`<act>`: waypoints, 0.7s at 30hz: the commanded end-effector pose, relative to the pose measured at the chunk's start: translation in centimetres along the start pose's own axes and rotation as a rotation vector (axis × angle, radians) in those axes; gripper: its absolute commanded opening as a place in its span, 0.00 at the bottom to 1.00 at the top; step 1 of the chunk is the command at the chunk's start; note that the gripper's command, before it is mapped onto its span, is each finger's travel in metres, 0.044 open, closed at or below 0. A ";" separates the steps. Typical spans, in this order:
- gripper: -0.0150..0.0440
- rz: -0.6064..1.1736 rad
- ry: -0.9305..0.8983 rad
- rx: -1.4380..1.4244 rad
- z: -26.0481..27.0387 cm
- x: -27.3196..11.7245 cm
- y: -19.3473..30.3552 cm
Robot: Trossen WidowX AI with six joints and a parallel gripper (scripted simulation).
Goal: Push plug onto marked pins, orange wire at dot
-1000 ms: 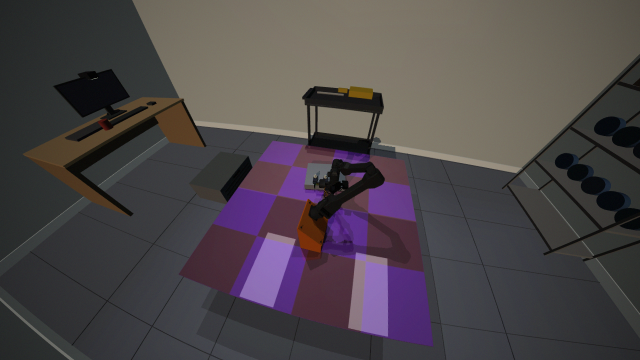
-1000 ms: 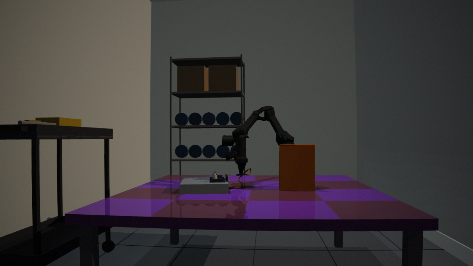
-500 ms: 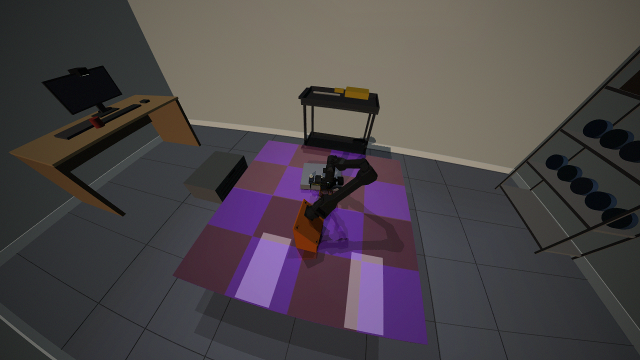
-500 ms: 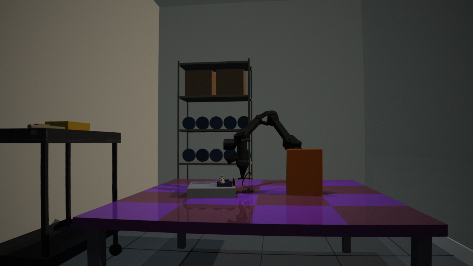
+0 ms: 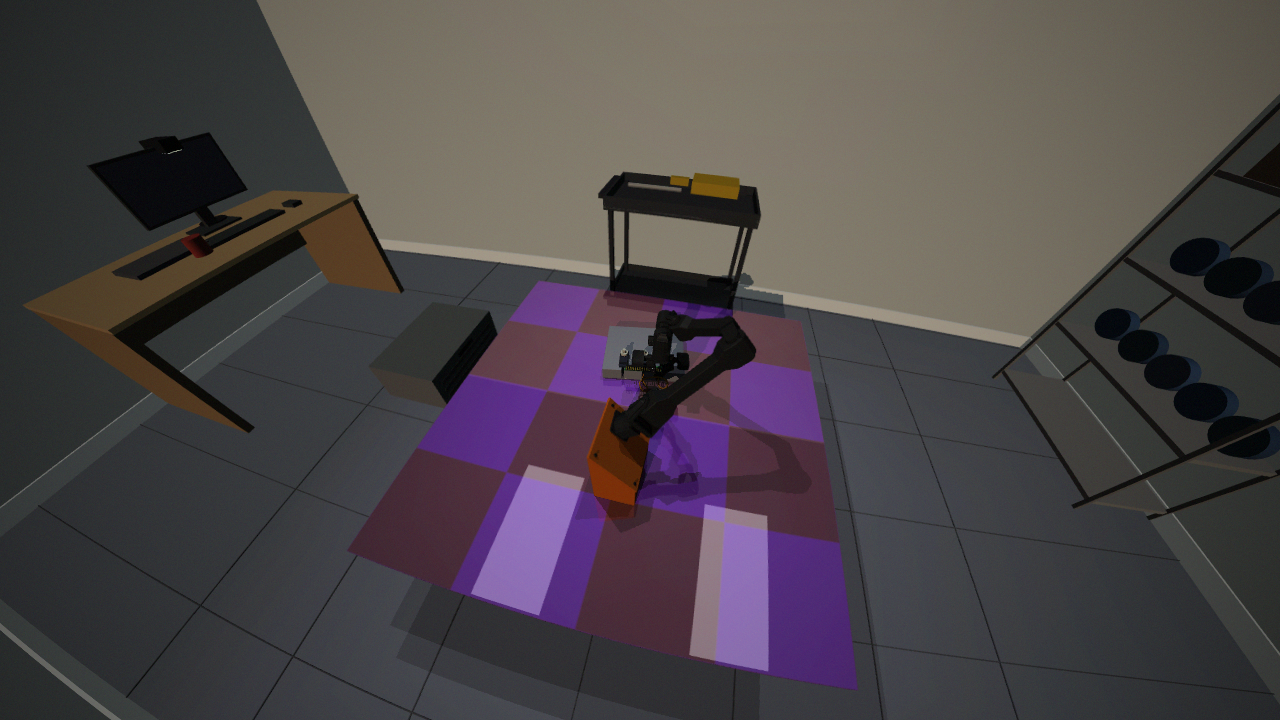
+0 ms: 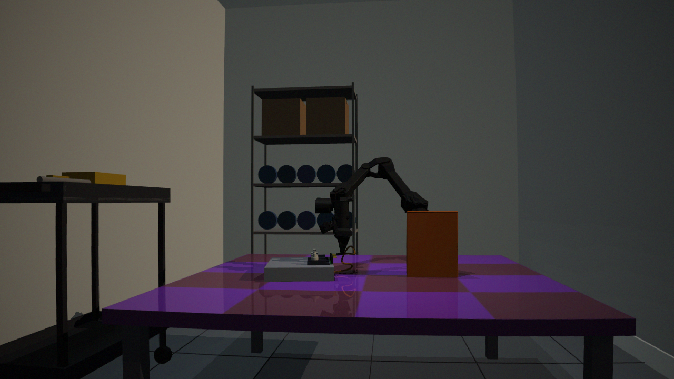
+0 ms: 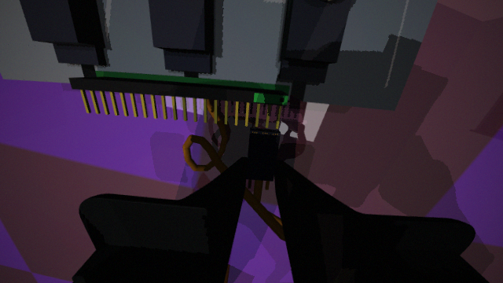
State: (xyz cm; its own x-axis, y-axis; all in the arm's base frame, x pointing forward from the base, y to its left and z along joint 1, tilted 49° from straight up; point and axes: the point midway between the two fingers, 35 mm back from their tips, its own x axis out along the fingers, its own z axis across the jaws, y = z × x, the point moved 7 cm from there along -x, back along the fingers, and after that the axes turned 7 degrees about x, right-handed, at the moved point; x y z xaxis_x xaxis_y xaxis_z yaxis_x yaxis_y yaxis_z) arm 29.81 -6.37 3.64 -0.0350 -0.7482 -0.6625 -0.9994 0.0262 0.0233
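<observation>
My gripper [image 6: 342,253] [image 7: 261,164] is shut on the small black plug [image 7: 264,147], held above the table by its rear part. The plug's front faces the row of thin yellow pins [image 7: 154,107] on the holder [image 5: 617,338] [image 6: 299,271]. The green band [image 7: 267,97] marks the three rightmost pins, its dark dot at the right end. In the wrist view the plug's front edge lies just below these pin tips, nearly in line with them; height difference is unclear. The orange-brown lead [image 7: 265,215] loops behind and left of the plug. Which hole is orange is hard to tell.
Dark servo bodies [image 7: 178,27] sit on the holder beyond the pin row. Unmarked pins continue to the left of the band. The orange block [image 5: 617,465] [image 6: 432,245] under the arm's base stands on the checkered table [image 5: 465,501] [image 6: 301,325].
</observation>
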 end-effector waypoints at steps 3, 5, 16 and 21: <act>0.25 -0.003 0.003 -0.001 -0.1 0.0 -0.3; 0.25 -0.003 0.003 -0.001 0.0 0.0 -0.4; 0.25 -0.003 0.003 -0.001 0.2 -0.1 -1.1; 0.25 -0.003 0.003 -0.001 0.3 -0.1 -1.4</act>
State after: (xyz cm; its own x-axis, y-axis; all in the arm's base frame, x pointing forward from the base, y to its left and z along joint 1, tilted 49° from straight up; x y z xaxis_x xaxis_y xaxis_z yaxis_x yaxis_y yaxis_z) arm 30.85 -6.26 3.56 -0.0330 -0.7484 -0.6624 -0.9994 0.0224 0.0245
